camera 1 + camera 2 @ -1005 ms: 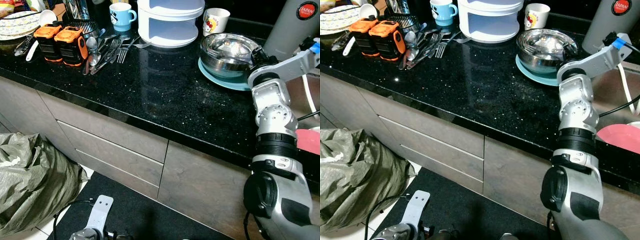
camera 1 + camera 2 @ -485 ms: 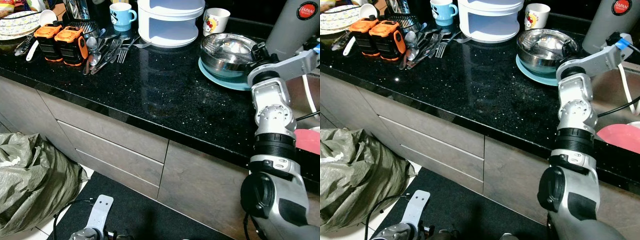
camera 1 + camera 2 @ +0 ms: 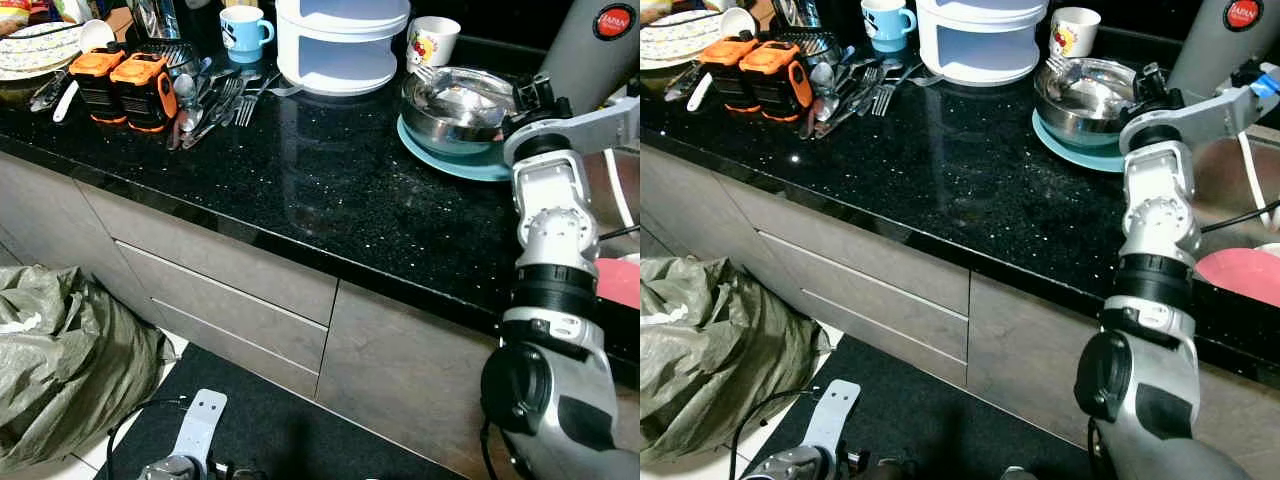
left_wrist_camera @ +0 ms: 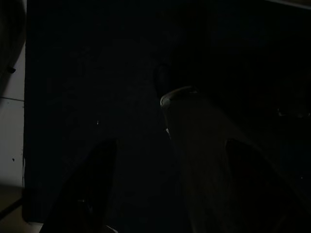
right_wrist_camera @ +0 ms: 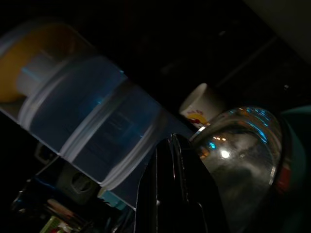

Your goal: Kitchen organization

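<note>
My right arm reaches over the black speckled bench [image 3: 330,190], and my right pincer [image 5: 177,194] sits at the rim of the steel bowl [image 3: 1085,92], its two black fingers pressed together with a fork between them. The bowl rests on a teal plate [image 3: 1080,150] near the back of the bench, and the fork [image 3: 1060,68] is held over it. Just behind it stands a white cup with a red print [image 3: 1074,30]; beside that, a white stacked container [image 3: 980,40], and further left a blue mug [image 3: 883,20]. A heap of loose cutlery [image 3: 215,100] lies beside two orange-and-black battery packs [image 3: 125,85], with a patterned plate [image 3: 40,45] at the far left corner. To my right I see a silver flask with a red badge [image 3: 1225,40] and something pink [image 3: 1240,275] low down by the sink. Below the bench are grey drawer fronts [image 3: 230,300] — and a green sack [image 3: 65,360] slumps on the floor. My left pincer [image 4: 160,184] hangs in the dark, and I cannot tell how its fingers stand.
</note>
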`<state>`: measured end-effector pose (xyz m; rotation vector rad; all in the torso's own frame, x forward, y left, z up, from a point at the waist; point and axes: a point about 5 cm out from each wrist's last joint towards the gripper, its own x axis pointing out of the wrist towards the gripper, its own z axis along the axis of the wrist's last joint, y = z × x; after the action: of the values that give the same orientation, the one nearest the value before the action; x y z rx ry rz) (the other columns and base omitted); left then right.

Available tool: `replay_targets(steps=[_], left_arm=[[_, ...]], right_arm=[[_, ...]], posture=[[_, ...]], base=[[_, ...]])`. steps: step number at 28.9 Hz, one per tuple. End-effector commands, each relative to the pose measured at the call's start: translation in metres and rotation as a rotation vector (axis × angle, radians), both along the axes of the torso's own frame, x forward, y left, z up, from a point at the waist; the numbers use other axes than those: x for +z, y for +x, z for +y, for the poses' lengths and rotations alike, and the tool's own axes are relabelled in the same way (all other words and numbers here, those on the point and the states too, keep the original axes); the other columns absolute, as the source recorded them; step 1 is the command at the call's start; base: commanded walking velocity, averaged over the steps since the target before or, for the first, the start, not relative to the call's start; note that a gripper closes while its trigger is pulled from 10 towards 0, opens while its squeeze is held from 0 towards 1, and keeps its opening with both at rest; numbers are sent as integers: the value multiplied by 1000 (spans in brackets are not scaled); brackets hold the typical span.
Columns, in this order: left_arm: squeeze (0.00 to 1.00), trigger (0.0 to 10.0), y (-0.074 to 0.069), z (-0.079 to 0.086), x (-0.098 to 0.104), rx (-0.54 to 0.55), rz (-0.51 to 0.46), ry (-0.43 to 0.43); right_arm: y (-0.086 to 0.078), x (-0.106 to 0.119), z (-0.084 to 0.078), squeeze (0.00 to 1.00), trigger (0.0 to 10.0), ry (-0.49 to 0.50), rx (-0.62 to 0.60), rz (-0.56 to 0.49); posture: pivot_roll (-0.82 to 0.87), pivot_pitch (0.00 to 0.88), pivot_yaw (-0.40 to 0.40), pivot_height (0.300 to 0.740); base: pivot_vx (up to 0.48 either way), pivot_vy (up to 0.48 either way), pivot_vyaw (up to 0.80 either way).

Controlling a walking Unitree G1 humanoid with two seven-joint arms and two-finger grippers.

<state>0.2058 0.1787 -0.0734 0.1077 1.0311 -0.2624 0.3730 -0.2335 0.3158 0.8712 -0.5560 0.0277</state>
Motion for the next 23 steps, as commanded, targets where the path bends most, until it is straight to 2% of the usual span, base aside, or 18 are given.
replay_targets(steps=[1,8,23], left_arm=[[0,10000,-7,0,-4,12,26,-7],[0,10000,-6,0,-4,12,26,-7],[0,10000,-6,-1,-3,4,32,-14]], right_arm=[[-3,1,0,0,0,-2,14,-23],[-5,4,-1,0,0,-11,24,-47],[-7,3,0,0,0,-62,33,-33]], posture=[[23,121,6,740],[21,120,7,740],[20,116,9,740]], base=[[0,0,0],[0,0,0],[0,0,-800]])
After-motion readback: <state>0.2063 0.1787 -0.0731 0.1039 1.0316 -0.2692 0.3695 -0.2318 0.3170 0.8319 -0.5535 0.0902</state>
